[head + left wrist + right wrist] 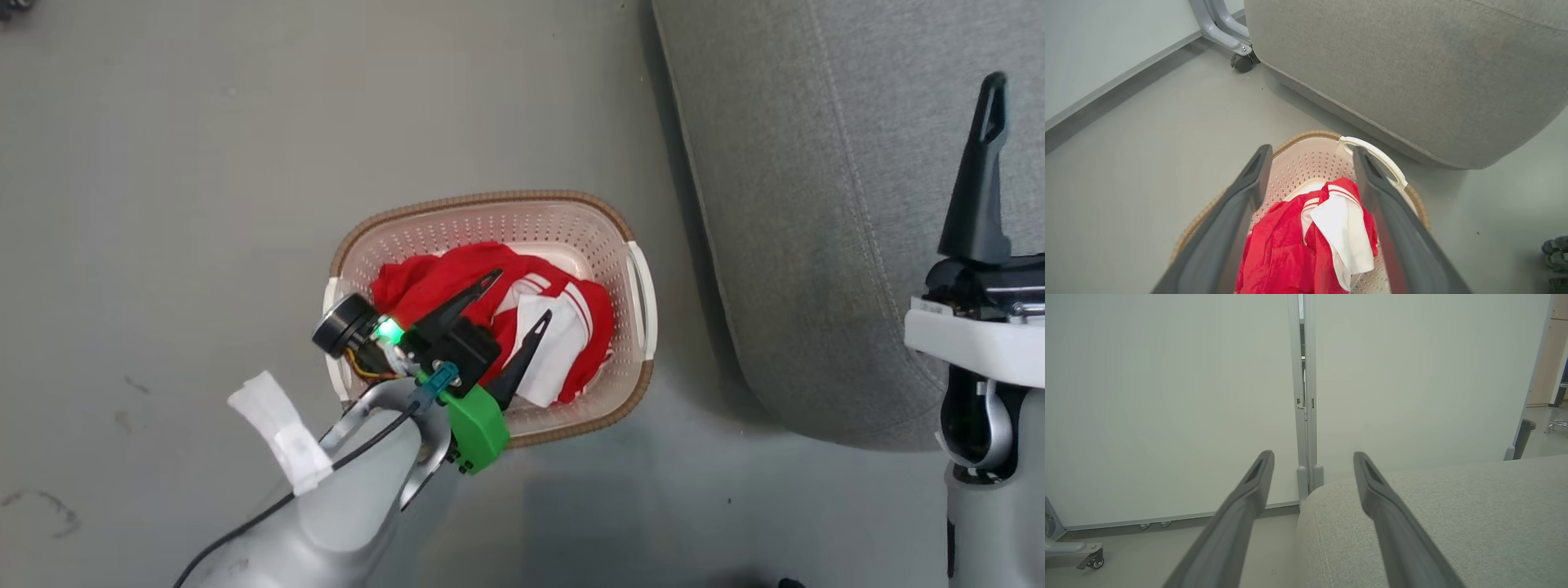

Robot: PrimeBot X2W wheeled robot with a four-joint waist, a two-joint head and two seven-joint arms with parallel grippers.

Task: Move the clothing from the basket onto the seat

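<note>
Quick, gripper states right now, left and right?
Left gripper: open, empty, over the clothing in the basket.
Right gripper: open, empty, near the seat.

1. The basket (490, 198) is open on top, so the way down to the clothing (412, 286) is free.
2. Open floor (163, 204) lies left of it.
3. The seat (816, 204) stands close on its right.

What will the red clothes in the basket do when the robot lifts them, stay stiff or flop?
Probably flop: the clothing lies crumpled in soft folds in the basket, so it should droop when lifted. It looks thin, so likely light. It is bunched in one heap, so a pinch may drag up everything.
</note>
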